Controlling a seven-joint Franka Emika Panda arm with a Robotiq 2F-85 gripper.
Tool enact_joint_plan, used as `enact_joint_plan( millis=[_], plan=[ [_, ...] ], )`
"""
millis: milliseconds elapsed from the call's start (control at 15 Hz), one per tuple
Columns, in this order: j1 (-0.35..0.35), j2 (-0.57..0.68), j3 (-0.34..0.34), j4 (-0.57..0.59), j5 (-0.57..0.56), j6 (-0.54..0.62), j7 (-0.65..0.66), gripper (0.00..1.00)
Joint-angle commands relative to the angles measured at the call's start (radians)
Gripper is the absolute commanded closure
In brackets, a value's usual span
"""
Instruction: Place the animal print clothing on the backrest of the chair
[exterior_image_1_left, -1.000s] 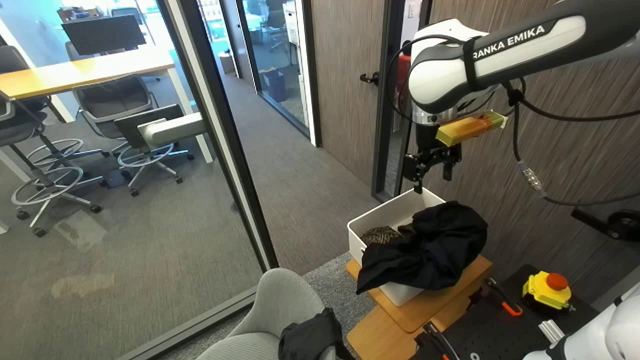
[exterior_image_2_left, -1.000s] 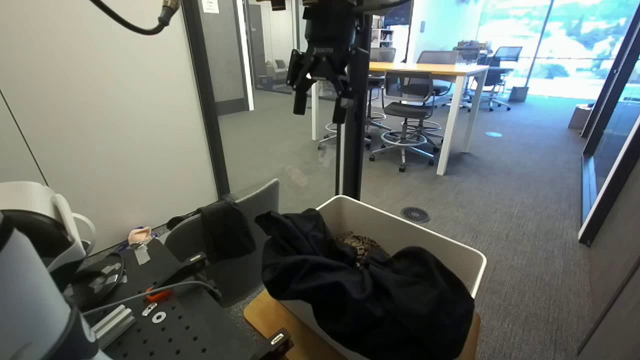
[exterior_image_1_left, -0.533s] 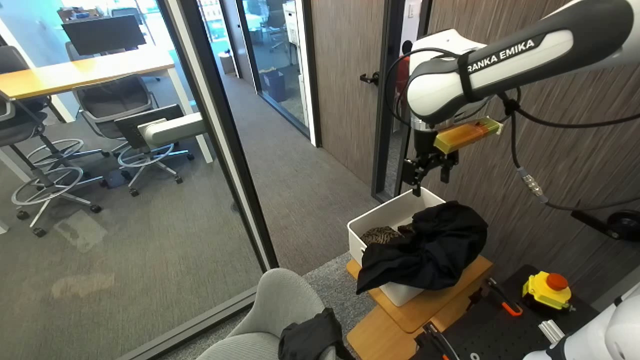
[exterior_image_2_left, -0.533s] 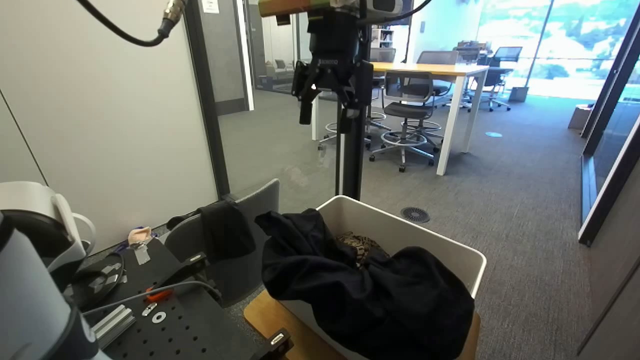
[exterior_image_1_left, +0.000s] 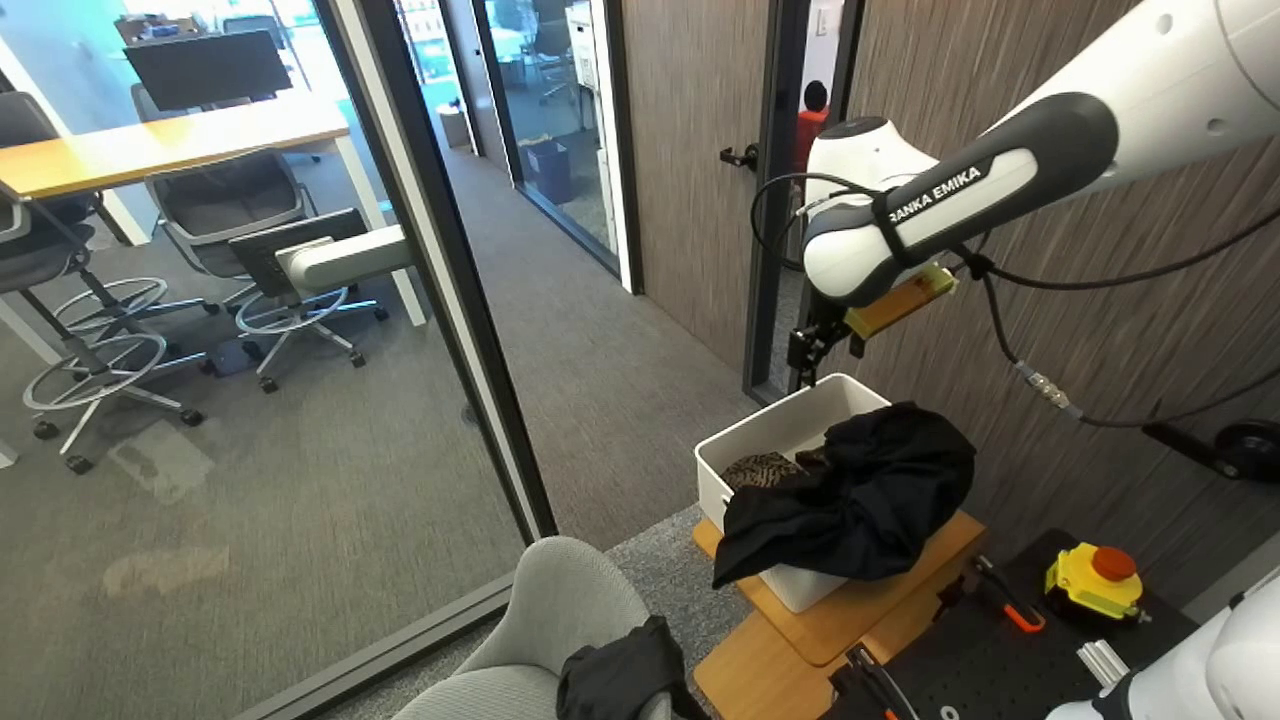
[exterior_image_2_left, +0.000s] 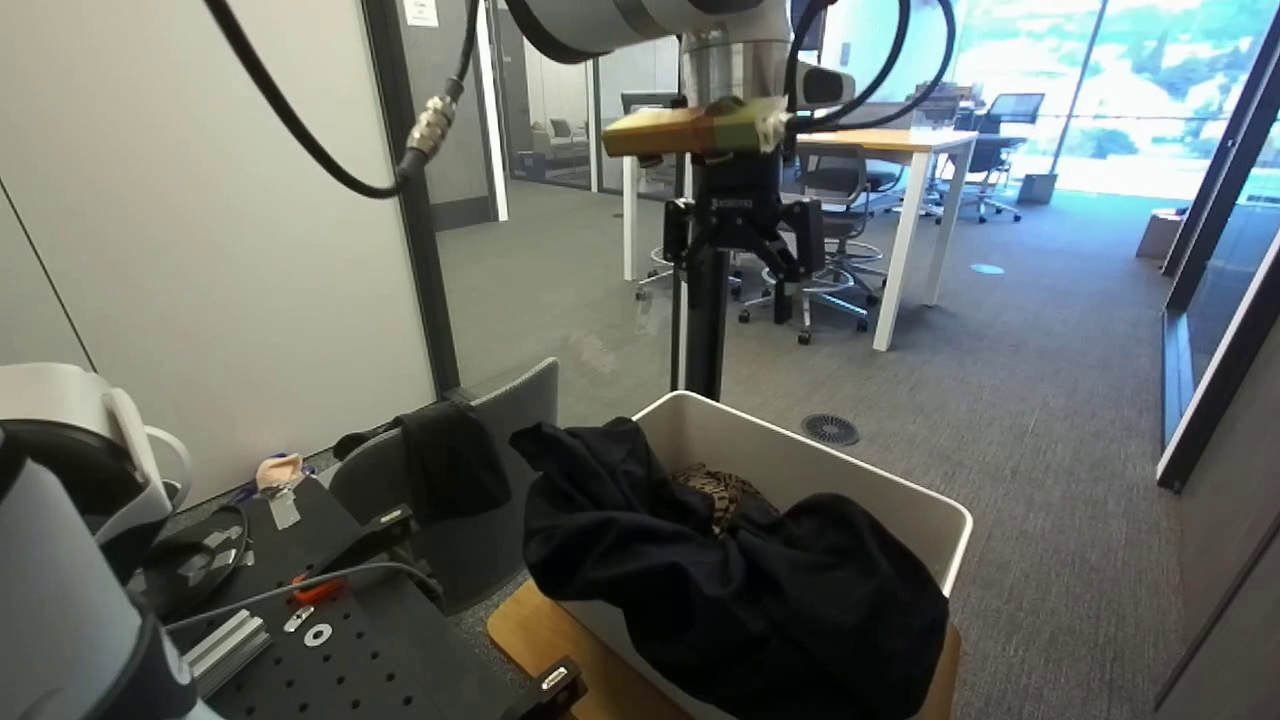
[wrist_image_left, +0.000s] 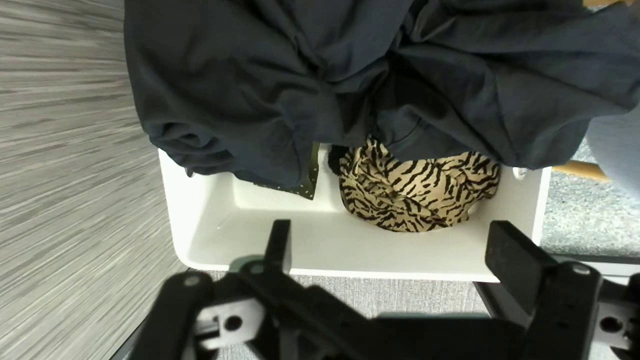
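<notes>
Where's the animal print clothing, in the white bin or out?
In: the wrist view shows the animal print clothing bunched inside the white bin, partly hidden by the dark garment.
</notes>
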Motion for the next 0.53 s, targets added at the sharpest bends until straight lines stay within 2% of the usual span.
enact_joint_plan(
  millis=[0, 267, 467],
  plan=[
    [-0.020, 0.150, -0.029, 0.073, 0.046, 0.128, -0.078, 0.00],
    [-0.058, 0.311, -0.024, 0.144, 0.167, 0.211, -0.191, 0.00],
    [-0.109, 0.431, 0.029, 0.216, 0.304, 0.217, -0.326, 0.00]
  ],
)
